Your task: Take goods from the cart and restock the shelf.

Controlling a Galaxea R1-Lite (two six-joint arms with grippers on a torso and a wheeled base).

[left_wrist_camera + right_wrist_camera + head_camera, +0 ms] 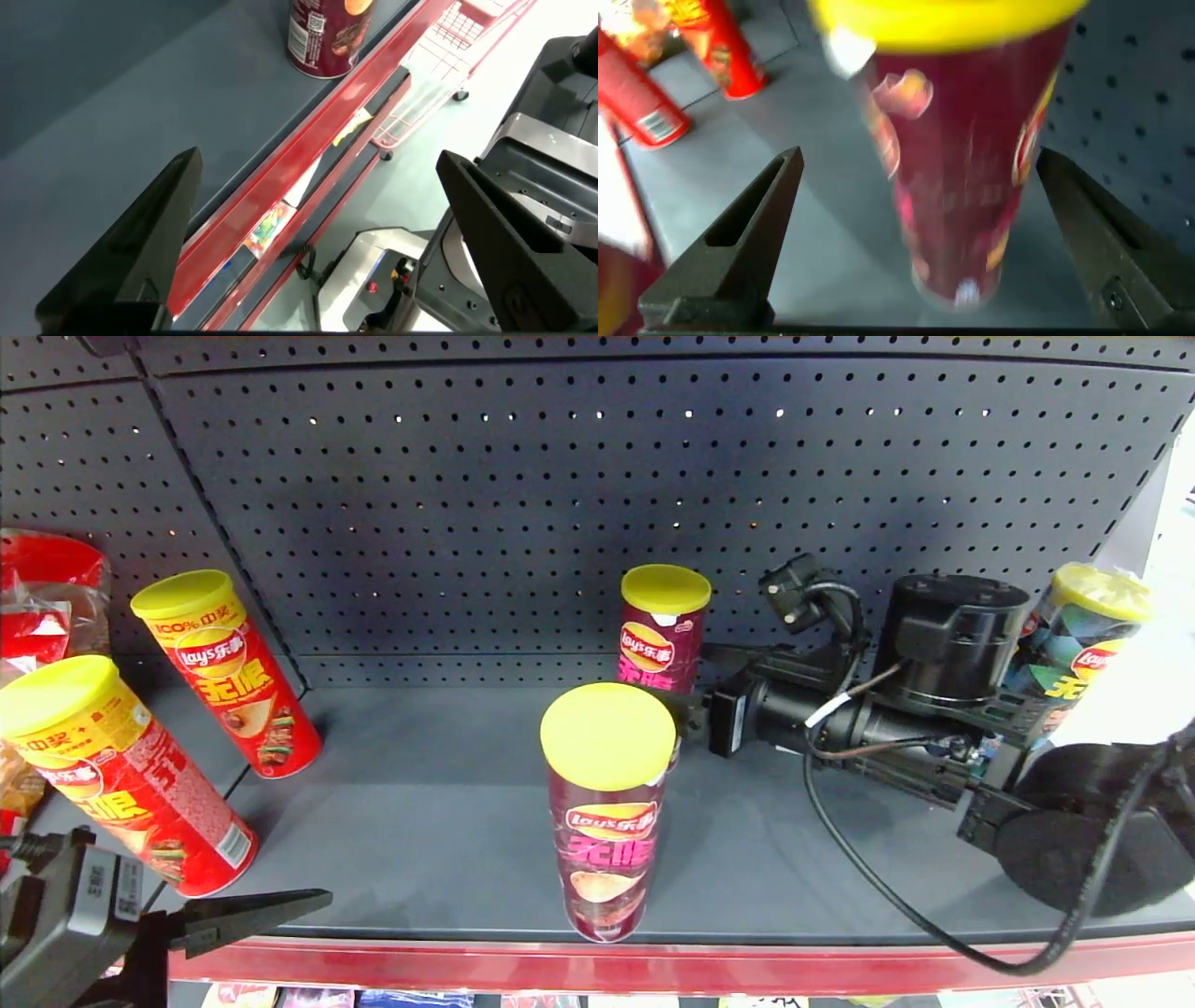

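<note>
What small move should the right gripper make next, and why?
Probably draw the right gripper straight back from the rear can. Its fingers are open on either side of that can, which stands upright on the shelf, so it looks placed. The front can stands close by, so pull back slowly.

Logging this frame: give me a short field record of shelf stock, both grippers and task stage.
stock: near red can and far red can at left; front maroon can by the edge; rear maroon can by the pegboard; dark can far right
right gripper: open, fingers either side of the rear maroon can, gaps visible
left gripper: open, empty, above the front edge of the shelf
stage: rear maroon can upright on the shelf, not gripped
</note>
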